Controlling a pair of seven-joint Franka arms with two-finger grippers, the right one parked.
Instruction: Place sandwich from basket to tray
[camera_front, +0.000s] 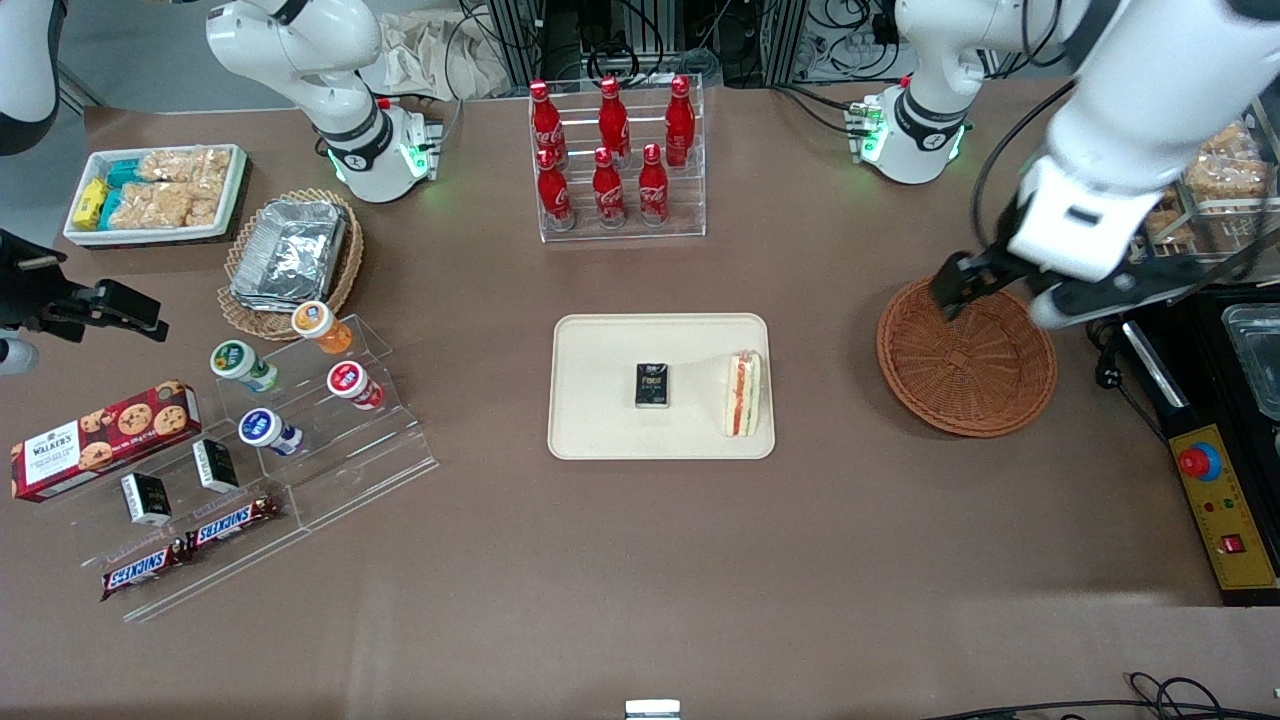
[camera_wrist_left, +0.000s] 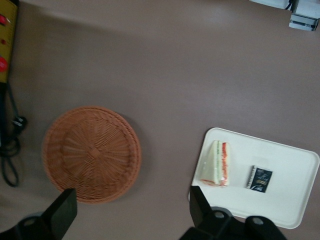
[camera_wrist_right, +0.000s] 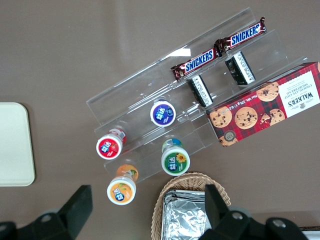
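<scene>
Resting on the tray, the sandwich lies along the short edge nearest the working arm, a small dark packet beside it at the tray's middle. Empty and spread wide, the gripper hangs above the basket, which holds nothing. The placement is not yet done; a careless sweep back could still nudge the basket. Only the left wrist view shows the basket's bare woven floor unobstructed.

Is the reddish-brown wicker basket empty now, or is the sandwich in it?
Empty. The basket shows only bare weave; the sandwich lies on the tray beside a small black packet. The open gripper hovers above the basket.
</scene>
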